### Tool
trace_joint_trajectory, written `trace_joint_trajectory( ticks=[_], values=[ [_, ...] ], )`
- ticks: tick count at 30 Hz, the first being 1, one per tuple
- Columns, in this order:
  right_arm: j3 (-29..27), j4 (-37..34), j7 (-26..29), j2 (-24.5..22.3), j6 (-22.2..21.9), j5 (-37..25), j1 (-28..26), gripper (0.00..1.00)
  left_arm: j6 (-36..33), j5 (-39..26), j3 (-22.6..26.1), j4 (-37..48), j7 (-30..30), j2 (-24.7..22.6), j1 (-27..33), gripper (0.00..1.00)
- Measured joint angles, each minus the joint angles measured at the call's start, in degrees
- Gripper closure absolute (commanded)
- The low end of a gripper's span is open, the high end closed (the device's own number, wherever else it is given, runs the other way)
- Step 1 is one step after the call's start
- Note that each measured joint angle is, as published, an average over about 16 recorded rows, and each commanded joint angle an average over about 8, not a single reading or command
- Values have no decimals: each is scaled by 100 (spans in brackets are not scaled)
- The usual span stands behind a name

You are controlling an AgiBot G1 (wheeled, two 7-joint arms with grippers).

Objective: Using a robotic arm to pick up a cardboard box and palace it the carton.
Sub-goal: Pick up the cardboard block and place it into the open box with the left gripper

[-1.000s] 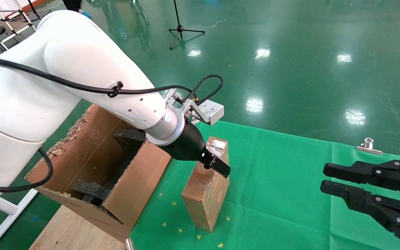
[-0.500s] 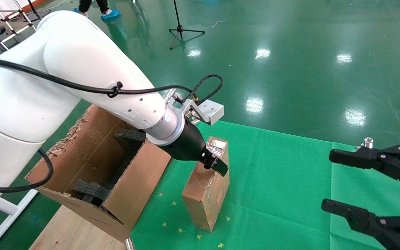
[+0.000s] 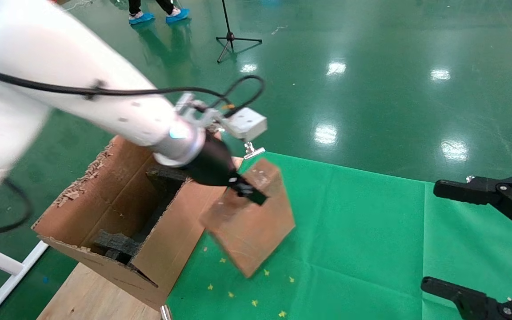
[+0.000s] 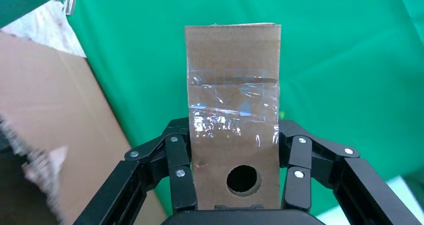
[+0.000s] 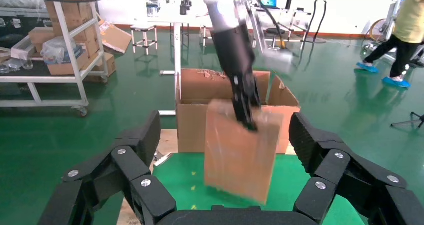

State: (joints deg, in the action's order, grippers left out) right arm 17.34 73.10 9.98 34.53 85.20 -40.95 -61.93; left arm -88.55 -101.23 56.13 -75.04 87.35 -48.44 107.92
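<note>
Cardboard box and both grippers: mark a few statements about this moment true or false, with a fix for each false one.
1. The left gripper is shut on the cardboard box. True.
2. The cardboard box stands flat on the green cloth. False: it hangs tilted in the left gripper, off the cloth.
3. The cardboard box already lies inside the carton. False: it is beside the carton, over the green cloth.
4. The narrow face of the cardboard box toward the left wrist camera has a round hole. True.
5. The right gripper is shut. False: its fingers are spread wide and hold nothing; it stays off at the right over the cloth.
</note>
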Motion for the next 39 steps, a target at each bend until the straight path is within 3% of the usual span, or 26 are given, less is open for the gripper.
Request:
trace_joint_trajectory(
  ticks=[8, 17, 22, 29, 39],
  values=[
    [2, -1, -1, -1, 0, 1, -1, 0, -166, 535, -245, 537, -1601, 1052, 1022, 100],
    [4, -1, -2, -2, -1, 3, -1, 0, -187, 83, 237, 1730, -2868, 1611, 2088, 100],
    [6, -1, -3, -2, -2, 4, -2, 0, -36, -290, 595, 2743, -3526, 1589, 2245, 100],
    [7, -1, -4, -3, -3, 5, -2, 0, 413, -476, 829, 4367, -4362, 1276, 2031, 100],
    [9, -1, -5, -4, -3, 6, -3, 0, 1647, -464, 839, 6100, -4957, 705, 1502, 100]
  ],
)
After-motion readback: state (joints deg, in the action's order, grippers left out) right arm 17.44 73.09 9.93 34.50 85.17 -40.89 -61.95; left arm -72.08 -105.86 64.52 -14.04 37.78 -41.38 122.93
